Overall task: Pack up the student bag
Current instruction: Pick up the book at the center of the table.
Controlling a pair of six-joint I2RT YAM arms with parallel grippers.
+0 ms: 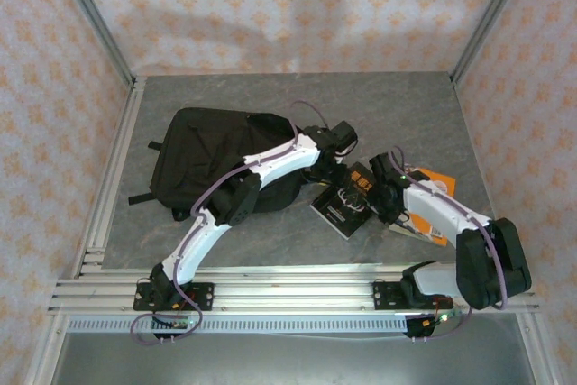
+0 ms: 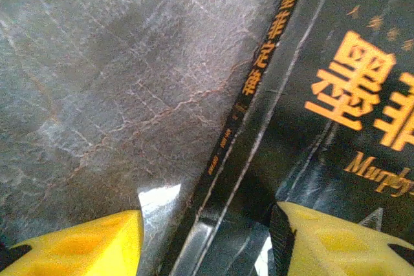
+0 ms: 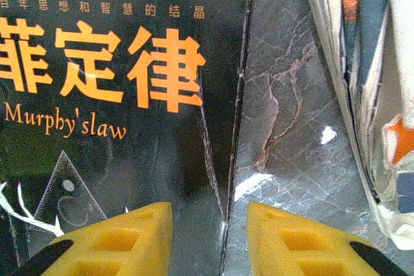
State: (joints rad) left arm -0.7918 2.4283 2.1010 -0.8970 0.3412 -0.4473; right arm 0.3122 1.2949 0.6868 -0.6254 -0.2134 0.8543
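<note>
Picking up the black Murphy's-law book seems the step in hand. The right gripper, fingers narrowly apart, straddles its edge, with a pale book crowding that side. The left gripper, spread wide, straddles the spine. The next move probably needs one edge raised off the bench. Farther lies the student bag, with free bench behind it.

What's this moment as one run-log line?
student bag: lying on table | black book: outside bag | left gripper: open, astride book spine | right gripper: open, astride book edge
</note>
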